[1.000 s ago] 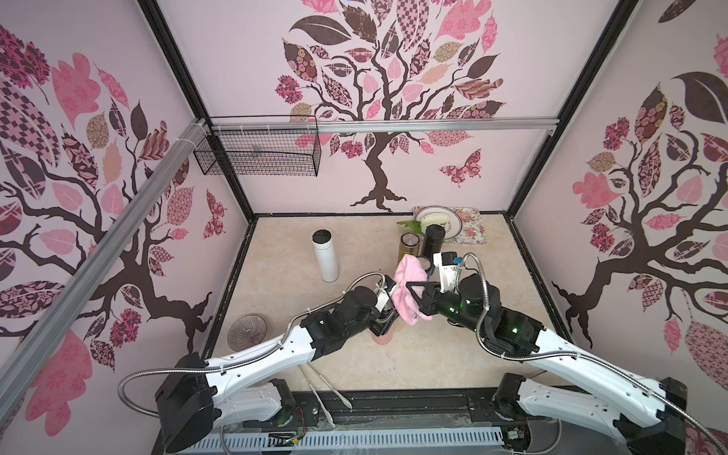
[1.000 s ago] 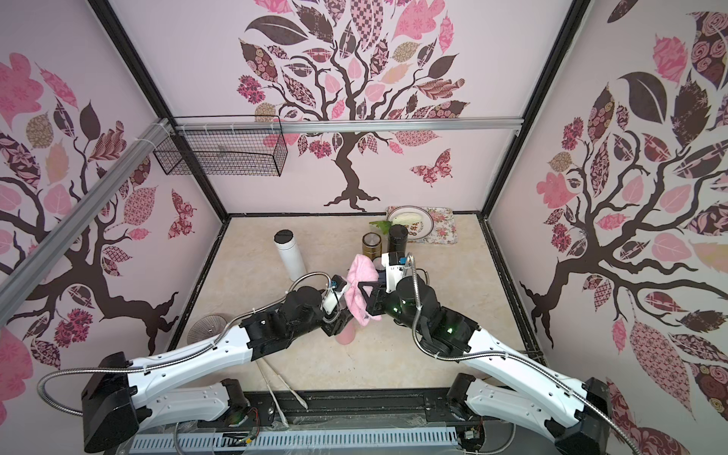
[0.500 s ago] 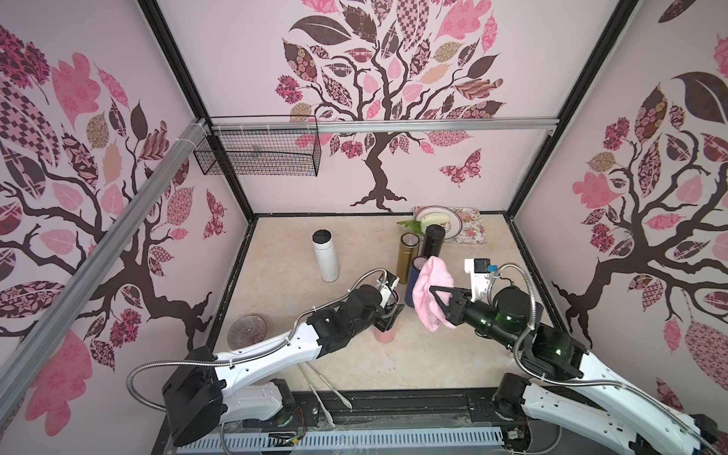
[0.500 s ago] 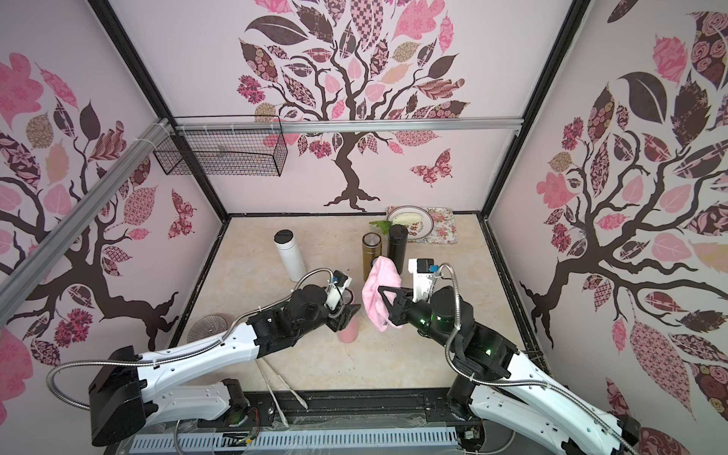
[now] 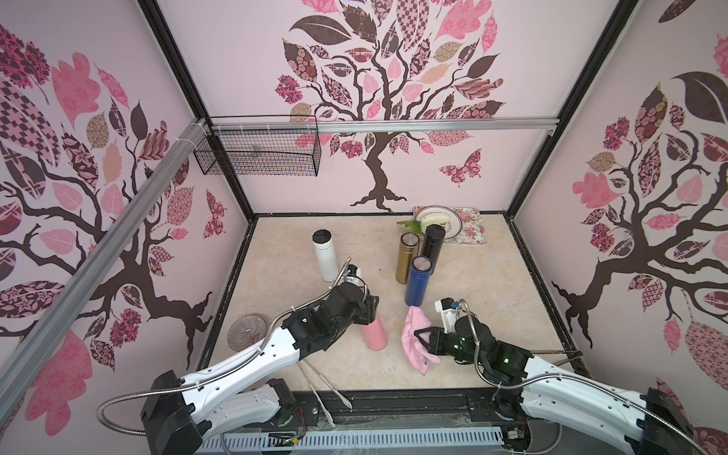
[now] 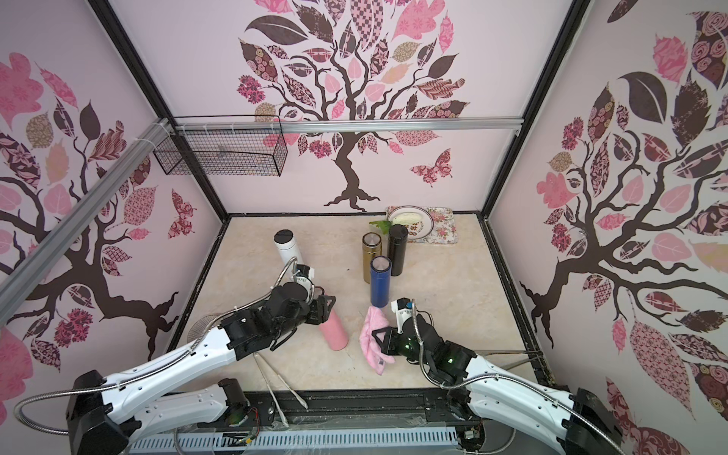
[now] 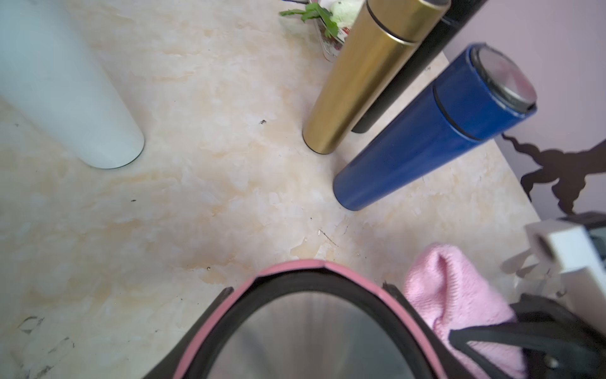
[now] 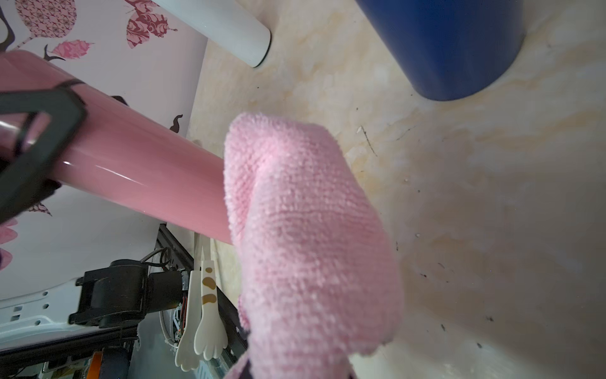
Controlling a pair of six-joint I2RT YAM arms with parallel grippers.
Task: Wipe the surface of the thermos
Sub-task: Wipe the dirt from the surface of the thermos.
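A pink thermos (image 5: 376,335) (image 6: 335,333) stands near the front middle of the table, and my left gripper (image 5: 368,311) (image 6: 323,311) is shut on its upper end. In the left wrist view the black fingers (image 7: 229,292) flank its steel lid (image 7: 314,328). My right gripper (image 5: 420,343) (image 6: 379,341) is shut on a folded pink cloth (image 5: 415,335) (image 6: 372,338), held a short way to the thermos's right and apart from it in both top views. In the right wrist view the cloth (image 8: 305,229) covers the jaws and hides the base of the thermos (image 8: 131,170).
Behind stand a blue thermos (image 5: 418,285), a gold one (image 5: 405,258), a black one (image 5: 431,246) and a white one (image 5: 325,256). A plate (image 5: 437,220) on a floral tray sits at the back. White tongs (image 5: 327,388) and a round coaster (image 5: 247,337) lie at the front left.
My right gripper has carried the cloth off the thermos, rightward, down and toward the front. The left gripper has kept its hold on the thermos and shifted only slightly.
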